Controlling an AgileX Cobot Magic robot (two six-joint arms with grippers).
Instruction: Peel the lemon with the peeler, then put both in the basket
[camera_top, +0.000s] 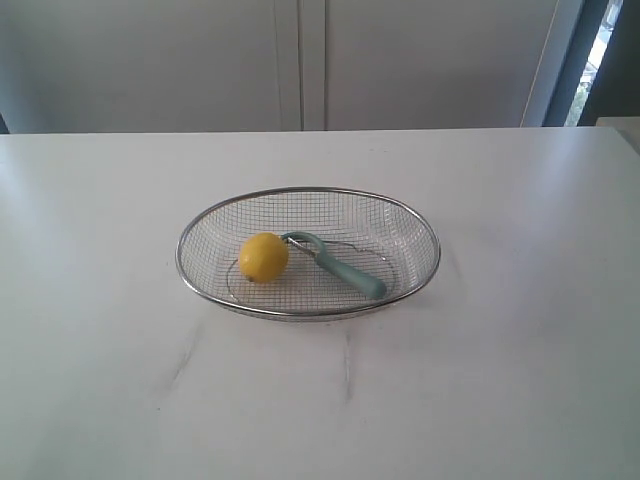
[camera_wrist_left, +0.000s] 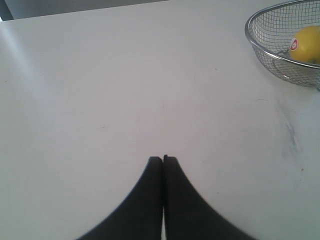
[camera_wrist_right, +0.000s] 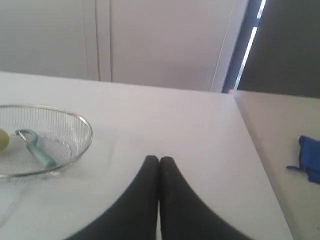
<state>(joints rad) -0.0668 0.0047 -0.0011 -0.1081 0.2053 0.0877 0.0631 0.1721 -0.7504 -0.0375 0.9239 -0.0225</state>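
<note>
Lemon (camera_top: 264, 257) and peeler (camera_top: 335, 264) lie side by side in the basket (camera_top: 310, 189). Left gripper (camera_wrist_left: 163, 159) and right gripper (camera_wrist_right: 159, 159) both pressed together, empty, clear of it. Lemon looks firm, slick, prone to roll; we should pinch across its middle.

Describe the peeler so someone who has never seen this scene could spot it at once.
On the white table sits one wire basket. Inside it, next to the lemon, lies the peeler. It is the slim teal tool, long and thin where the lemon is round and yellow.
</note>
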